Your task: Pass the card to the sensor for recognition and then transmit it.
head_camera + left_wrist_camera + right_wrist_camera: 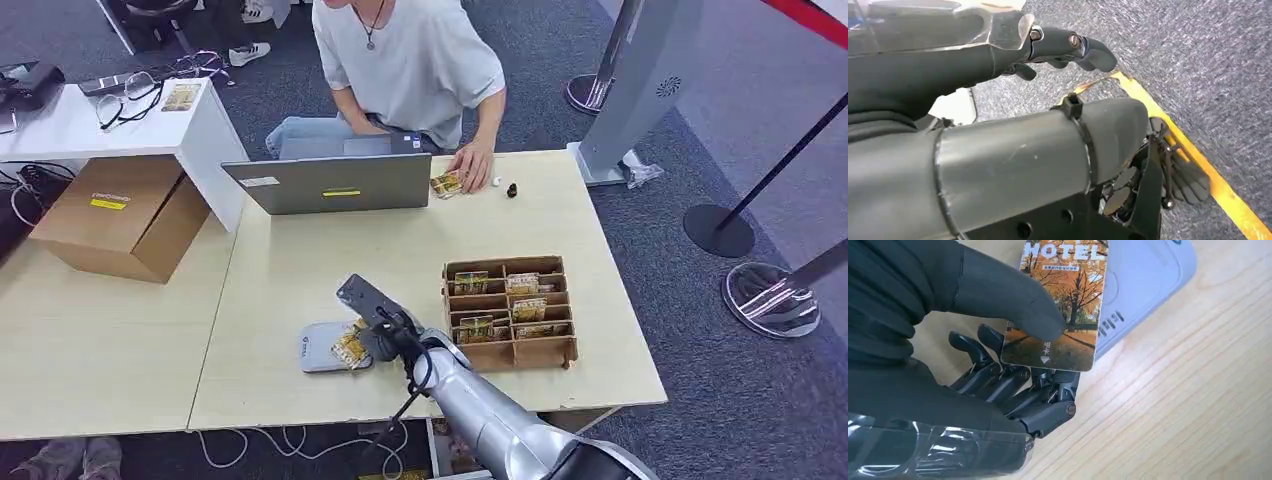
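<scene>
Sensor: flat pale-grey rounded reader pad (322,348) on light wooden table (300,280).
Card: orange autumn-tree hotel card (1060,305) over pad's edge.
Right hand (998,365): thumb and fingers clamp card.
Left hand (1068,47): fingers open, empty.
Box: brown compartmented cardboard tray (510,310), more cards inside.

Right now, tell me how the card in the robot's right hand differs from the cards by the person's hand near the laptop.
The held card is pinched by the right hand over the grey sensor; the far cards lie on the table near its far edge. The held one is single and gripped by the robot; the far ones lie loose under a person's hand. Both show yellow-orange artwork.
</scene>
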`<action>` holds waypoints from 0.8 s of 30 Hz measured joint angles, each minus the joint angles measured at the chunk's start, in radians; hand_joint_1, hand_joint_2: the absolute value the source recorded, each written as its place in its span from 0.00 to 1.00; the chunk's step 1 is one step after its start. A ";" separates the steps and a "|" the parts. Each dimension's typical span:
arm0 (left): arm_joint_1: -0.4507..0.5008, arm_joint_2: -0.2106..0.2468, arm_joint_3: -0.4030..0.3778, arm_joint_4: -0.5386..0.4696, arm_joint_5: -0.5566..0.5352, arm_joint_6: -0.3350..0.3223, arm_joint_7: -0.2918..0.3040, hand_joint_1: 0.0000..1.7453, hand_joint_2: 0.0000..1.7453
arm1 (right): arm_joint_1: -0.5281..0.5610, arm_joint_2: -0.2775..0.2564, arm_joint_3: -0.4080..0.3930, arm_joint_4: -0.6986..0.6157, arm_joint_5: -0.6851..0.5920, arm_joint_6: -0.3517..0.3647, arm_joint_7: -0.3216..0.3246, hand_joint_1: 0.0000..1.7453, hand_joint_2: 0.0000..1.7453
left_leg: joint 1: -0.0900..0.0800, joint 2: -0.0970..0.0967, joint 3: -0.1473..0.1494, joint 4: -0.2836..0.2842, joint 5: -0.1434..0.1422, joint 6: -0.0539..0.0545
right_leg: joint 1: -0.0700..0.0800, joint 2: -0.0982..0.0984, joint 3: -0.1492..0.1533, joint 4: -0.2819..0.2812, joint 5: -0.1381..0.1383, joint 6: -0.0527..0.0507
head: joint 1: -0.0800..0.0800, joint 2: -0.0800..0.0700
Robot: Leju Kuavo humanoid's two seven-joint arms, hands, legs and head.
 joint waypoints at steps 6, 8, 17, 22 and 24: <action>-0.001 -0.001 0.000 0.000 0.002 0.006 0.007 0.00 0.00 | -0.001 0.002 -0.011 0.012 -0.019 -0.017 0.000 1.00 1.00 | 0.000 0.000 0.000 0.000 0.000 0.000 | 0.000 0.000 0.000 0.000 0.000 0.000 | 0.000 0.000; -0.001 -0.001 0.000 0.000 0.002 0.010 0.008 0.00 0.00 | -0.001 0.003 -0.017 0.014 -0.020 -0.022 0.000 1.00 1.00 | 0.000 0.000 0.000 0.000 0.000 0.000 | 0.000 0.000 0.000 0.000 0.000 0.000 | 0.000 0.000; -0.004 -0.005 0.001 0.000 0.002 0.013 -0.002 0.00 0.00 | -0.002 0.005 -0.006 0.016 0.084 -0.068 0.003 1.00 1.00 | 0.000 0.000 0.000 0.000 0.000 0.000 | 0.000 0.000 0.000 0.000 0.000 0.000 | 0.000 0.000; -0.007 -0.007 0.002 0.000 0.002 0.013 -0.013 0.00 0.00 | -0.003 0.011 0.037 0.015 0.158 -0.085 0.015 1.00 1.00 | 0.000 0.000 0.000 0.000 0.000 0.000 | 0.000 0.000 0.000 0.000 0.000 0.000 | 0.000 0.000; -0.008 -0.008 0.002 0.000 0.001 0.013 -0.015 0.00 0.00 | -0.004 0.015 0.057 0.015 0.185 -0.092 0.021 1.00 1.00 | 0.000 0.000 0.000 0.000 0.000 0.000 | 0.000 0.000 0.000 0.000 0.000 0.000 | 0.000 0.000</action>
